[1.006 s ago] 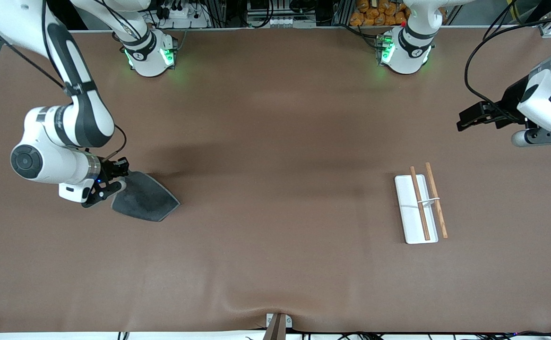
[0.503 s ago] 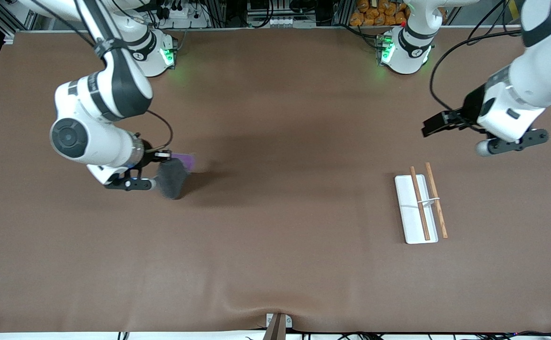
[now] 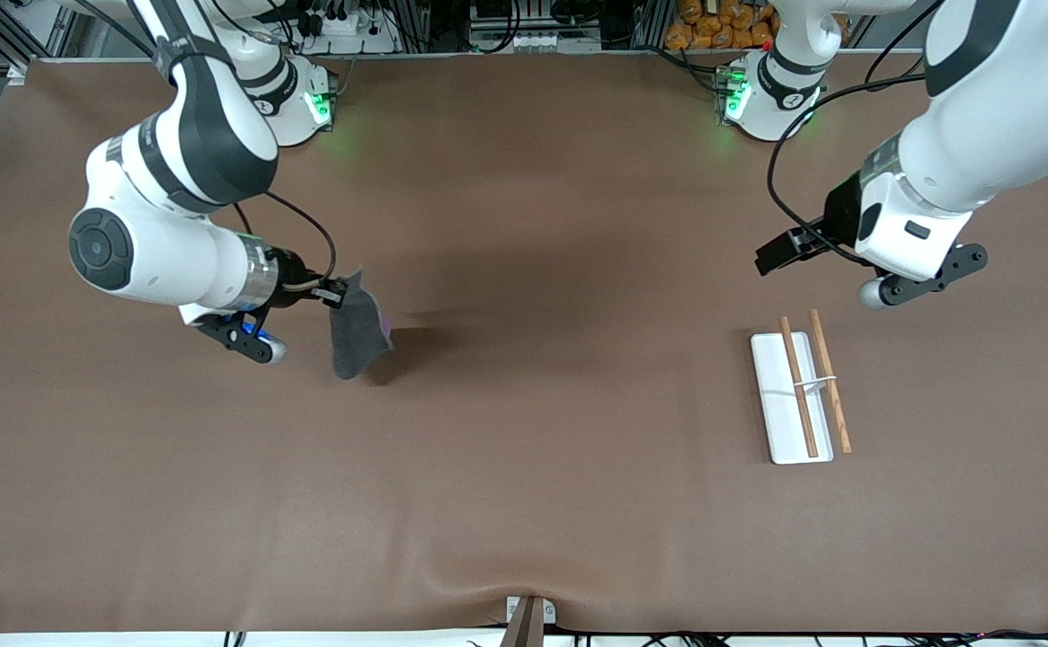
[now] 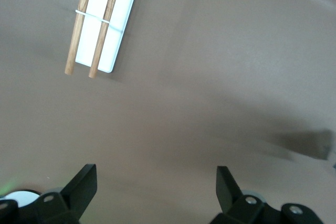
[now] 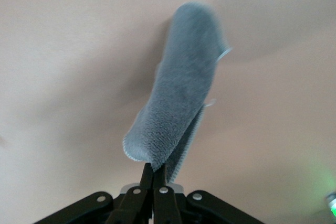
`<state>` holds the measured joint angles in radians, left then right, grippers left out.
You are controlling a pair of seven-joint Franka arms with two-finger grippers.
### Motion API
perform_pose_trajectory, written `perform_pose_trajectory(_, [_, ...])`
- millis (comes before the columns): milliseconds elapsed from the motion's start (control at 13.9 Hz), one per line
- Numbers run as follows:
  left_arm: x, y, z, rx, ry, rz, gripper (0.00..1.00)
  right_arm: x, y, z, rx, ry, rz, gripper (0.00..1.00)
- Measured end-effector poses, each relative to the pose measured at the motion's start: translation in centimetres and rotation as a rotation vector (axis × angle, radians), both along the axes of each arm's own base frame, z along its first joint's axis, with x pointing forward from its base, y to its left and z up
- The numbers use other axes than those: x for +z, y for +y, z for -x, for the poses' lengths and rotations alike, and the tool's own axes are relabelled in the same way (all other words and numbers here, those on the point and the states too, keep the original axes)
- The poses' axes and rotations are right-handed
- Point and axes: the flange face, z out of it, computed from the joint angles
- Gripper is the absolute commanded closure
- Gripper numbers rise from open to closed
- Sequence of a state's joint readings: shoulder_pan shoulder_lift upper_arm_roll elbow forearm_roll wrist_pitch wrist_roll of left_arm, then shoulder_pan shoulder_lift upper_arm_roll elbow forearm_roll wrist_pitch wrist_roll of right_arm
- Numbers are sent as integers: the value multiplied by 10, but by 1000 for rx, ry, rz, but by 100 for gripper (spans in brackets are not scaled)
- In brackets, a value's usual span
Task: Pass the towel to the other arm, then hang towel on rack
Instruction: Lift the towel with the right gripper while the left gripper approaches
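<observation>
My right gripper (image 3: 337, 294) is shut on a corner of the towel (image 3: 358, 328), a dark grey fuzzy cloth with a sliver of purple, which hangs in the air over the table at the right arm's end. In the right wrist view the towel (image 5: 178, 108) droops from the closed fingertips (image 5: 156, 170). The rack (image 3: 798, 395), a white base with two brown rods, lies toward the left arm's end; it also shows in the left wrist view (image 4: 102, 22). My left gripper (image 3: 768, 258) is open and empty, up over the table near the rack's end farther from the front camera.
The brown table mat (image 3: 524, 431) is bare between the towel and the rack. The arm bases with green lights (image 3: 295, 103) stand along the table's edge farthest from the front camera.
My right gripper has lifted the towel off the table and carried it toward the table's middle. My left arm has swung in from the table's end toward the rack.
</observation>
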<state>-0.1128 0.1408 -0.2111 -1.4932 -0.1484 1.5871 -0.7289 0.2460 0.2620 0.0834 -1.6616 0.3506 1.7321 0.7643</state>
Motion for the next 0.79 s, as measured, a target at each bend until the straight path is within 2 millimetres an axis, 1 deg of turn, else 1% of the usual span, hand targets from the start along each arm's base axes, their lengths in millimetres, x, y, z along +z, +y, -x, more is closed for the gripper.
perform_pose_trajectory(216, [0, -12, 0, 55, -10, 2, 0, 22, 38, 8, -117, 22, 4, 100])
perform_pose_trajectory(359, [-2, -19, -1, 89, -15, 4, 0, 39, 59, 12, -209, 50, -17, 100])
perform_pose_trajectory(647, [-5, -48, 0, 229, -26, 14, 0, 74, 78, 12, -400, 133, -100, 100])
perform_pose_trajectory(791, [-6, -62, -1, 293, -41, 28, 0, 82, 99, 18, -461, 164, -106, 100])
